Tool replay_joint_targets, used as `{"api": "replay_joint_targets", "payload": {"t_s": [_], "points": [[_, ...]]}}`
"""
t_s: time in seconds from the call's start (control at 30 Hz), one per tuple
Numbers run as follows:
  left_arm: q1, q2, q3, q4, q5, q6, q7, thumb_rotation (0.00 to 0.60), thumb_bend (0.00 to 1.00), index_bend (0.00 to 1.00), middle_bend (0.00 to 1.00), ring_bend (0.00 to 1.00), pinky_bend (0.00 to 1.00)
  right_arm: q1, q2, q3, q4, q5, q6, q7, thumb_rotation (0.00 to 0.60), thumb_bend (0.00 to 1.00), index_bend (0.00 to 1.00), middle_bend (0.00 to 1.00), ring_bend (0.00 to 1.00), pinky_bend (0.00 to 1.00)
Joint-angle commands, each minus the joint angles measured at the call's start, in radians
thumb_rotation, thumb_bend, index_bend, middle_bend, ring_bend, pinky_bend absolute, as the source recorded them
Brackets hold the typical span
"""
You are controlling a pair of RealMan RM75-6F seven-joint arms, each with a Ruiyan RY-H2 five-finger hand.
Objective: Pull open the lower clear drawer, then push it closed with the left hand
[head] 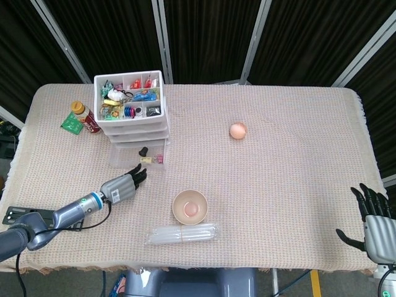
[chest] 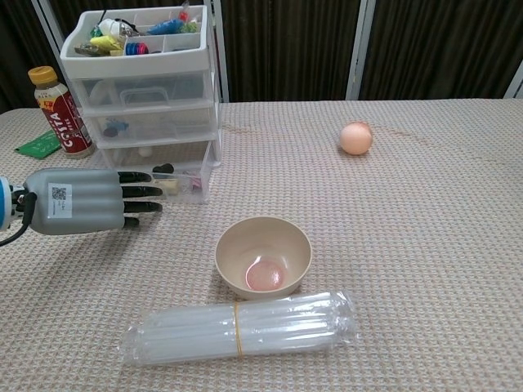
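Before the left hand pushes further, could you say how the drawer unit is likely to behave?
The drawer unit looks like light plastic on woven cloth, so it may slide rather than resist. It is tall and loaded on top, so it could tip. The left hand pushes low, which helps.

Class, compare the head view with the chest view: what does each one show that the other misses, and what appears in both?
Only the head view shows the right hand, open at the table's right edge, and the left forearm. Only the chest view shows the drawer fronts from the side and the bottle's label. Both show the left hand, its fingers at the front of the partly open lower clear drawer, plus the bowl, the orange ball and the bundle of clear tubes.
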Motion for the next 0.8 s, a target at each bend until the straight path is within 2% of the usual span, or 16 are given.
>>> {"api": "replay_joint_targets", "payload": {"t_s": [0.03, 0.4, 0.8], "points": [[0.002, -0.017, -0.015, 0.022, -0.020, -0.010, -0.003, 0.600, 0.50, 0.29, 0.08, 0.00, 0.09, 0.000, 0.000, 0.000, 0.000, 0.001, 0.000, 0.000, 0.600, 0.07, 0.09, 0.00, 0.00, 0.00], [-0.002, -0.092, -0.049, 0.088, -0.061, -0.035, -0.007, 0.600, 0.50, 0.28, 0.08, 0.00, 0.09, -0.001, 0.002, 0.001, -0.002, 0.006, -0.002, 0.002, 0.600, 0.07, 0.09, 0.00, 0.00, 0.00], [-0.004, -0.134, -0.086, 0.142, -0.108, -0.040, -0.015, 0.600, 0.50, 0.28, 0.08, 0.00, 0.09, 0.000, 0.003, 0.002, -0.005, 0.012, -0.006, 0.006, 0.600, 0.08, 0.09, 0.00, 0.00, 0.00]]}}
